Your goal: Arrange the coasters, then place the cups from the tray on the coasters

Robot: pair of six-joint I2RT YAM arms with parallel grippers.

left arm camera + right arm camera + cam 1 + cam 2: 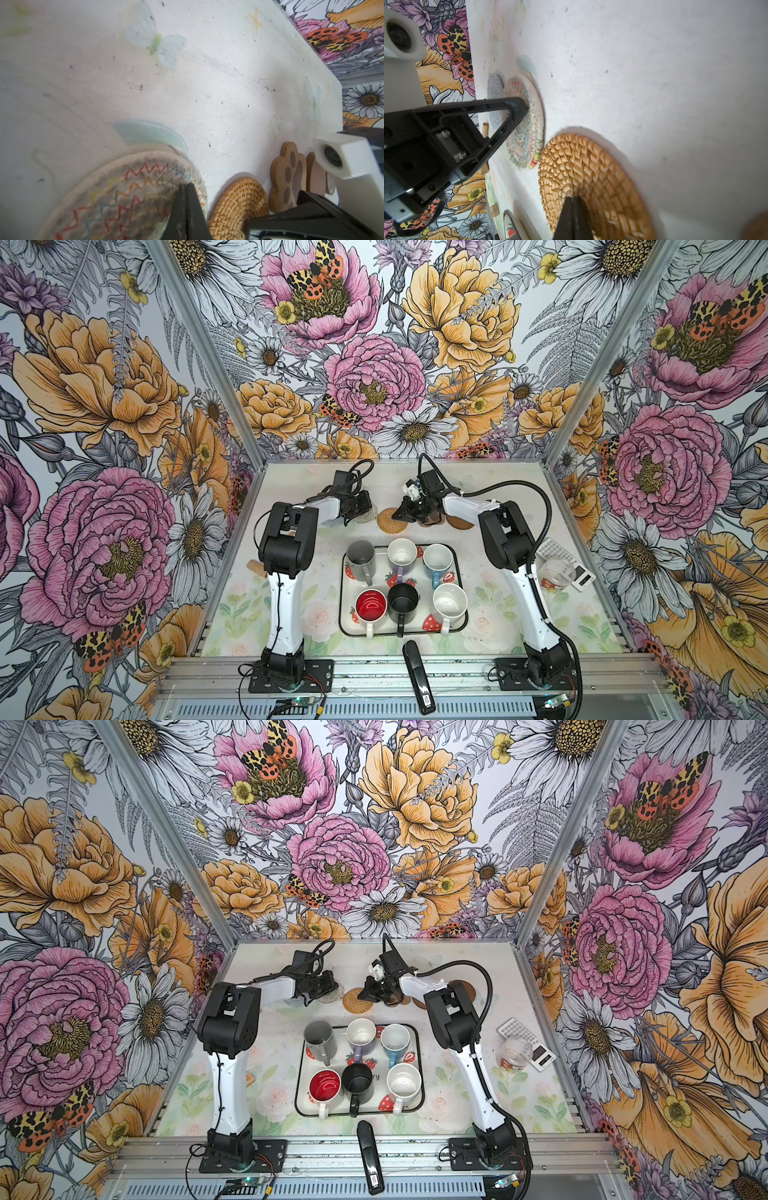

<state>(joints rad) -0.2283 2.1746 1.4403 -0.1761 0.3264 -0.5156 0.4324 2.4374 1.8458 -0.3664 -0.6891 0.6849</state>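
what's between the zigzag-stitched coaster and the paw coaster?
The rattan coaster lies flat between the zigzag-stitched coaster and the paw coaster. The left wrist view shows it best.

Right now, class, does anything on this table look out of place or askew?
Yes. At the back, the zigzag coaster seems to lie partly over a pale blue disc instead of sitting apart. At the front, a black stapler lies across the rail, which is an odd spot for it.

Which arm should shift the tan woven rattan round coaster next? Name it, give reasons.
Right, probably. The right gripper, jaws shut, sits over the tan woven rattan round coaster; the left gripper, jaws shut, is over the pale zigzag-stitched round coaster.
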